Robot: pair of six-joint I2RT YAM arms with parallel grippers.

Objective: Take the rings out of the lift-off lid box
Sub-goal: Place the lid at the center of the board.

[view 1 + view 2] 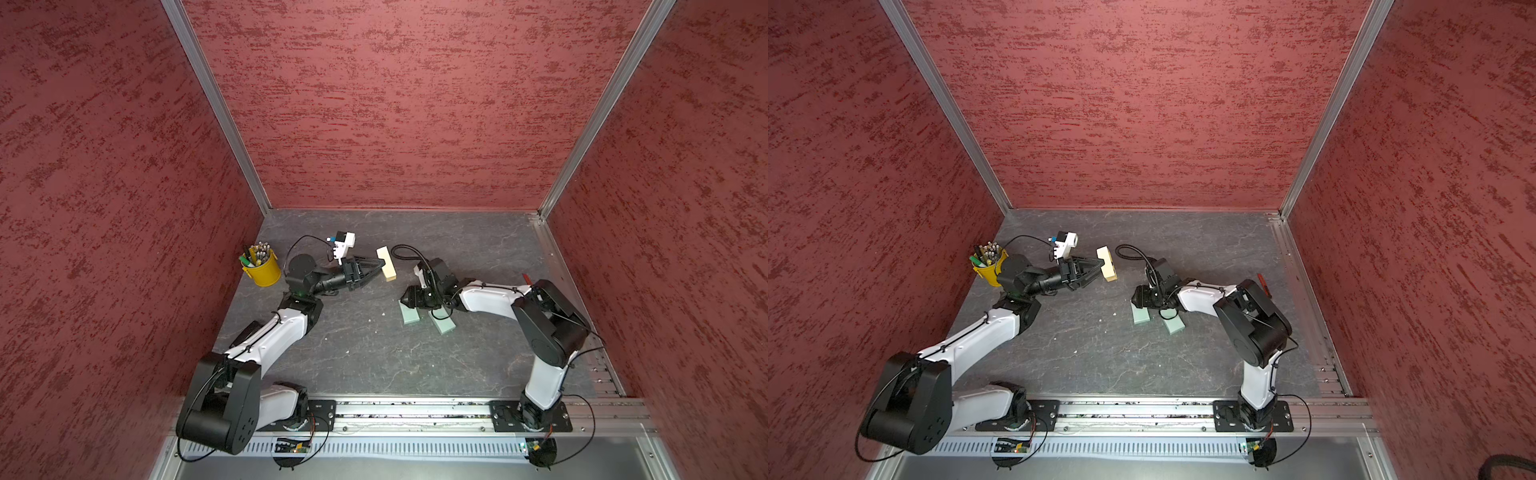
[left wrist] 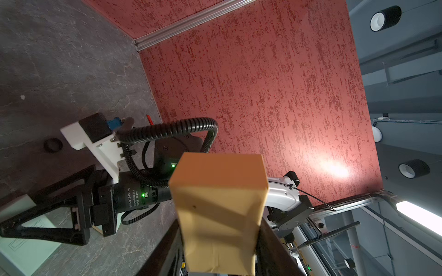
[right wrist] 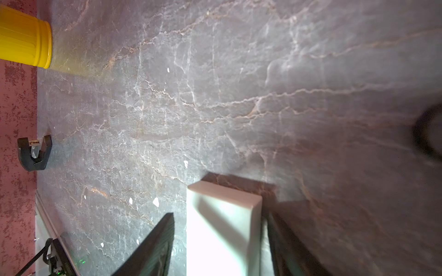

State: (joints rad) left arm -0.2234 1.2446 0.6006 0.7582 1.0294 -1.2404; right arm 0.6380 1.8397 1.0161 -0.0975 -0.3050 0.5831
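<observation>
Right wrist view has the right gripper (image 3: 220,215) low over the table (image 3: 239,83). Its two dark fingers stand apart on either side of a mint-green box (image 3: 220,241). The finger toward the lower left of the frame has a clear strip of table between it and the box wall. The finger on the other side sits just beside the box, but I cannot tell if it touches. The box lies flat on the table. At the right edge of the same frame a black ring (image 3: 419,136) lies on the table, apart from the box, blurred and cut by the frame border.

In the left wrist view the left gripper (image 2: 219,224) is clamped on a tan box (image 2: 215,186), one finger on each side, and the box is held up in the air. To the left of the frame a black ring (image 2: 46,145) lies flat on the bare table, near the white camera mount of the right arm. I cannot tell if it is the same ring.

In both top views a second mint-green box (image 1: 444,326) lies just beside the first one, under the right arm, in the right half of the table. The tan box hangs nearer the middle. A yellow pot (image 1: 262,272) full of pens stands at the left edge of the table. The rings are too small to find there.
</observation>
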